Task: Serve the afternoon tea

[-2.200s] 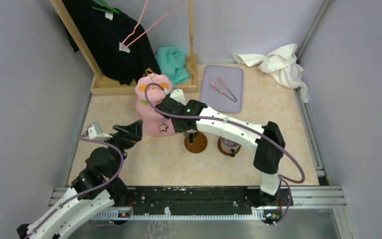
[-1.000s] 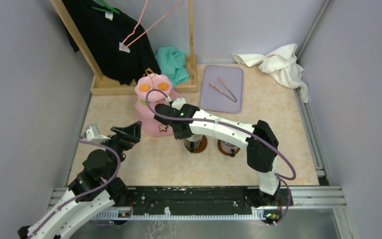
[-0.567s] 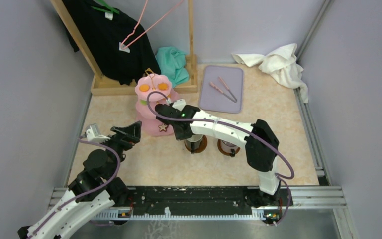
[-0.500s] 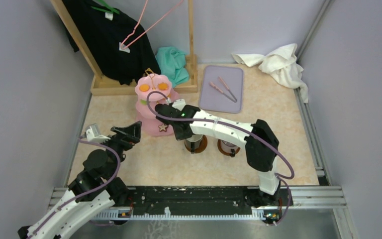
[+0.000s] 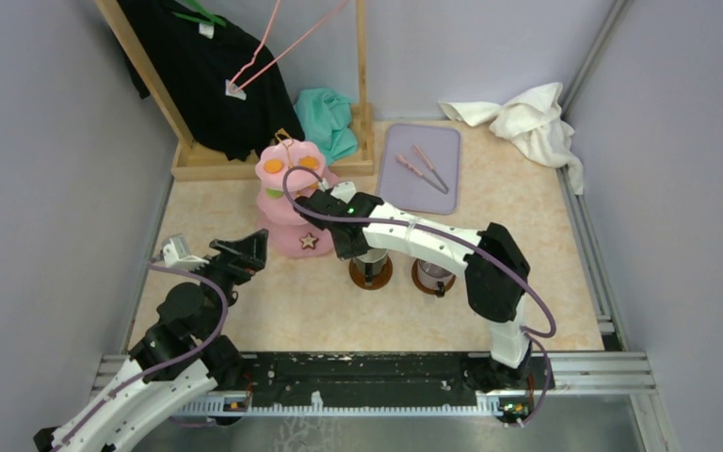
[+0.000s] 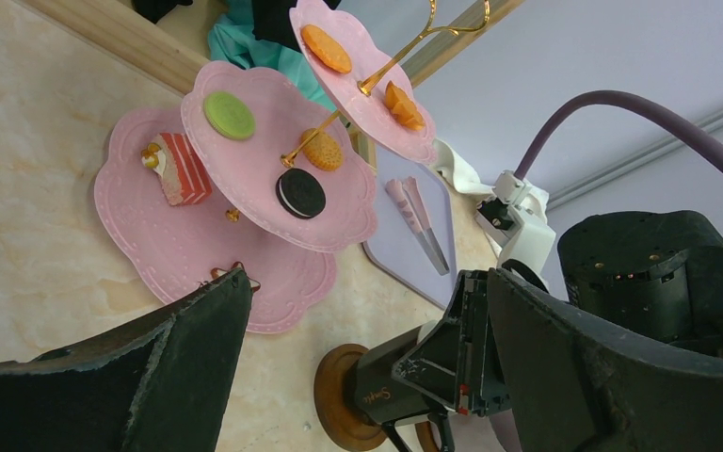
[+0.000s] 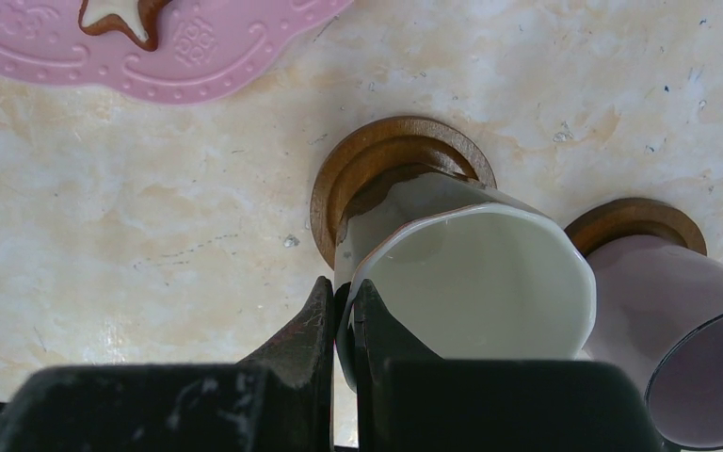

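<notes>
The right gripper (image 7: 344, 325) is pinched together on the near rim of the cream mug (image 7: 471, 282), one finger outside the wall and one inside. The mug sits over its brown saucer (image 7: 377, 155), leaning slightly; I cannot tell whether its base rests fully on the saucer. Just to the right, the mauve mug (image 7: 659, 301) stands on the second saucer (image 7: 635, 217), the two mugs clearly apart. Across a bare strip of desk (image 7: 151, 235) stands the pink three-tier stand (image 7: 198, 56), with the brown star (image 7: 118, 14) on its lowest tier. The left gripper (image 6: 362, 282) hangs with its jaws wide apart, empty, facing the stand, where the green round (image 6: 229, 115) and black round (image 6: 300, 192) lie on the middle tier.
</notes>
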You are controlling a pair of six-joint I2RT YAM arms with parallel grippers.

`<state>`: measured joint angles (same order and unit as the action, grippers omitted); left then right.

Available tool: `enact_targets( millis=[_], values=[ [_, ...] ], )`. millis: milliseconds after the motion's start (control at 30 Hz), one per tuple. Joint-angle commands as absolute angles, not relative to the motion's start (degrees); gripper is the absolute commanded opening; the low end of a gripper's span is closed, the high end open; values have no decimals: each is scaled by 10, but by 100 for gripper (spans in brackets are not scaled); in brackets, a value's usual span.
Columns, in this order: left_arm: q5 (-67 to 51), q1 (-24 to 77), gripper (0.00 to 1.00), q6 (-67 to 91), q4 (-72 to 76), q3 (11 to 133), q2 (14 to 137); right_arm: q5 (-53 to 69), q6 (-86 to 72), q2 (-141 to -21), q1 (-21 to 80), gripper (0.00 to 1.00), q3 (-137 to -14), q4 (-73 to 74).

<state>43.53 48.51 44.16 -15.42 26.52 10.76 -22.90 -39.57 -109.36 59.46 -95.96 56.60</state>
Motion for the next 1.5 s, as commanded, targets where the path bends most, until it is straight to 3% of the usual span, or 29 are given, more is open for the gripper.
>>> enact_targets(
  millis=[0,533,1467],
  values=[
    [442,488,99,445,-149,263,105,-249,-385,-1069,590,0,-962,545],
    [441,487,99,447,-152,263,105,-227,-384,-1073,589,4,-949,536],
    [434,487,99,452,-150,267,113,-230,-370,-1046,599,37,-954,541]
  ],
)
